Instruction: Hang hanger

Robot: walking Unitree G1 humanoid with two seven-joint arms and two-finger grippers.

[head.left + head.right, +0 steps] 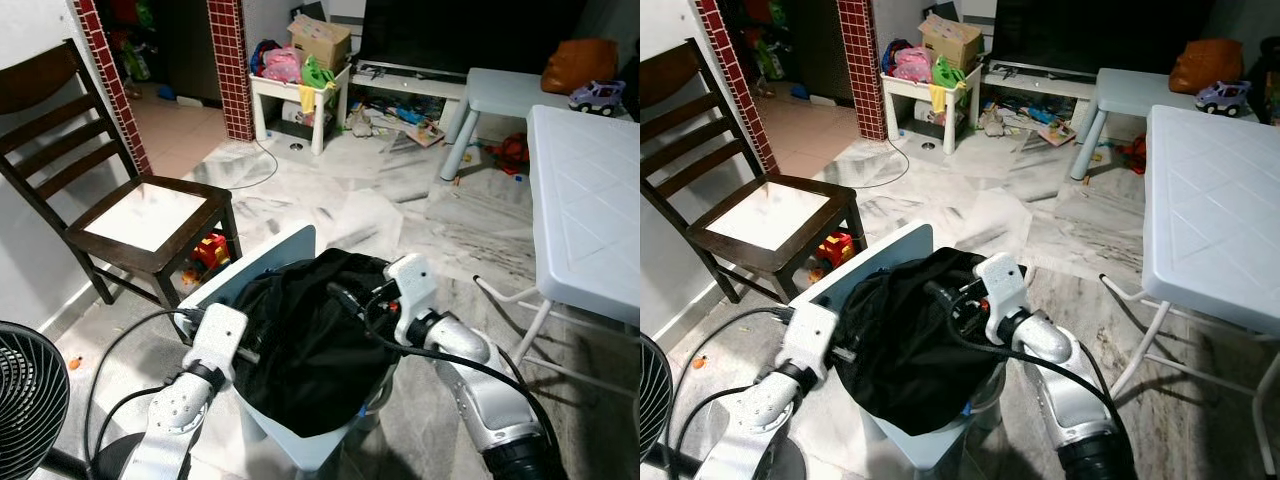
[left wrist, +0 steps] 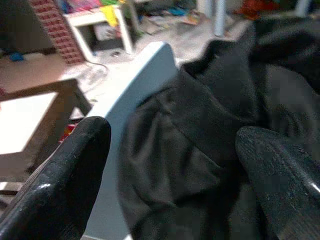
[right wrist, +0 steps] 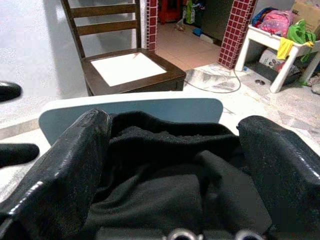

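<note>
Garment (image 1: 310, 340) on stool (image 1: 262, 262); chair (image 1: 130, 215) left; table (image 1: 585, 215) right.

A black garment (image 1: 305, 345) lies heaped on what appears to be a pale blue chair (image 1: 268, 258), between both sets of jaws.

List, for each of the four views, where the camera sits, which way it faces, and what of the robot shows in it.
Left eye view: head, looking forward and down at a black garment on a light blue stool; both silver arms show.
Right eye view: same scene, same arms.
Left wrist view: along the open left gripper at the garment.
Right wrist view: along the open right gripper over the garment toward a wooden chair.
Shared: both wrist views show garment, stool and chair.
</note>
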